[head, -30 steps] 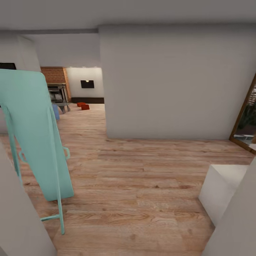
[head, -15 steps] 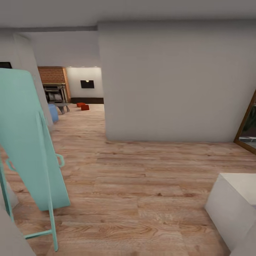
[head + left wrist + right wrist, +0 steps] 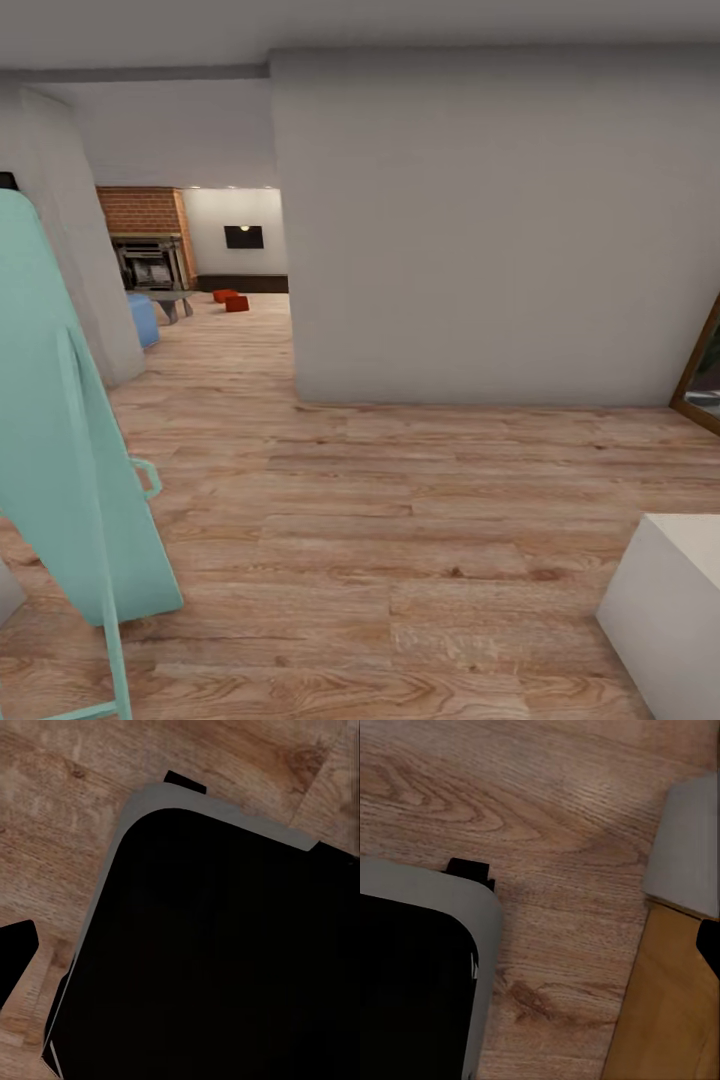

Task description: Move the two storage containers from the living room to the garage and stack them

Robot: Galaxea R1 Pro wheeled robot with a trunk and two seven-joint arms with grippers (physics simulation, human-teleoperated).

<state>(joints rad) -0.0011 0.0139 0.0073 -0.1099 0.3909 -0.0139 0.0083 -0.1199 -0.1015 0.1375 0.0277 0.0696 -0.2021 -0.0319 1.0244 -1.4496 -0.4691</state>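
Far down the wood floor (image 3: 420,560), past a big white wall (image 3: 480,230), two red bins (image 3: 231,299) sit side by side in the living room (image 3: 200,250) by the brick fireplace (image 3: 145,235). A green board (image 3: 60,450) leans close by. I cannot tell if the grippers are open or closed

Two storage containers (image 3: 231,299) far ahead-left on living room floor (image 3: 240,330), beyond wall corner (image 3: 290,300); ironing board (image 3: 60,450) near left.
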